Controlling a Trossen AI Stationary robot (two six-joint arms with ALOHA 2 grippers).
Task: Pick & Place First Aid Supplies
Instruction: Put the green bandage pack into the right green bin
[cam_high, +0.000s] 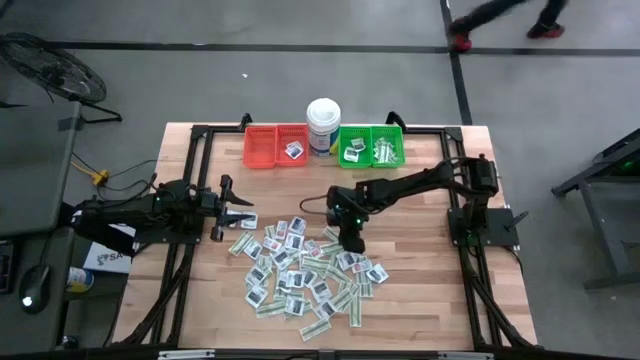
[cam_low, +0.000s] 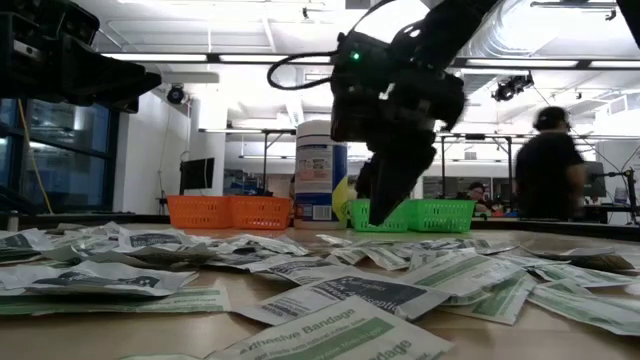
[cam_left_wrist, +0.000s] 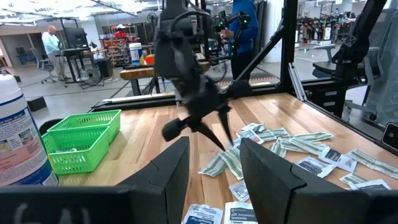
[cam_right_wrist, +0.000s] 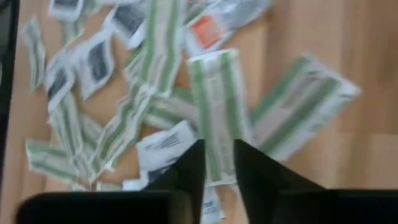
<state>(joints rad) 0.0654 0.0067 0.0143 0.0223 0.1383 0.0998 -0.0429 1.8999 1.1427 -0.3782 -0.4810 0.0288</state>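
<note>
At the back of the table, the red bin (cam_high: 276, 147) has one white packet in it, and the green bin (cam_high: 371, 146) holds a few more, with a white tub (cam_high: 323, 126) between them. The right gripper (cam_high: 354, 240) opens over a green-striped strip (cam_right_wrist: 216, 106) in the packet pile (cam_high: 305, 272). The left gripper (cam_high: 243, 216) hangs spread beside the pile.

Right gripper (cam_high: 352, 240) above scattered first aid packets (cam_high: 305, 280); left gripper (cam_high: 240, 214) beside them; red bins (cam_high: 276, 147), green bins (cam_high: 371, 146) behind.
</note>
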